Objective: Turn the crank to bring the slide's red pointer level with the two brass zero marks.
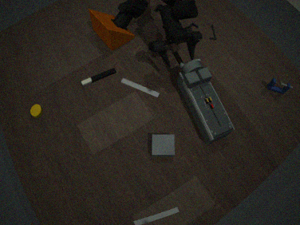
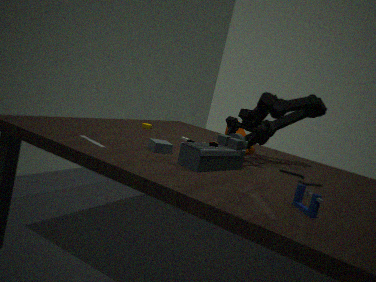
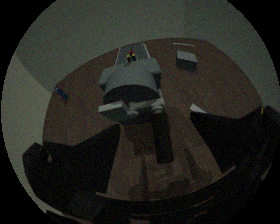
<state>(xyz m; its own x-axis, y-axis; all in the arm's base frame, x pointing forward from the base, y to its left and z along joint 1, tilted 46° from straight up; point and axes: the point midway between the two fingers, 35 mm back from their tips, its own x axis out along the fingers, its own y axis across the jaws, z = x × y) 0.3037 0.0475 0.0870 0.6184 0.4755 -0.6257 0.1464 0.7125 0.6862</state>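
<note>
The grey machine (image 1: pixel 198 108) (image 2: pixel 212 161) stands on the table with a slotted top. Its red pointer (image 1: pixel 211 105) (image 3: pixel 131 51) sits off the brass zero marks (image 1: pixel 208 100) (image 3: pixel 131 58), a little to their side away from the crank. The crank's black handle (image 1: pixel 178 57) (image 3: pixel 162 140) sticks out from the rounded end toward the arm. My gripper (image 1: pixel 181 62) (image 3: pixel 155 121) is open with nothing held. In the wrist view the handle lies in the gap between the fingers, nearer the right one; no contact shows. In the exterior view the machine partly hides the crank end.
An orange wedge (image 1: pixel 109 32) stands near the arm. A grey block (image 1: pixel 163 144) (image 2: pixel 160 146), pale strips (image 1: pixel 140 87) (image 1: pixel 156 215), a black-and-white rod (image 1: pixel 98 76) and a yellow disc (image 1: pixel 36 110) (image 2: pixel 146 125) lie beyond one side. A blue bracket (image 1: pixel 279 88) (image 2: pixel 306 206) is on the other.
</note>
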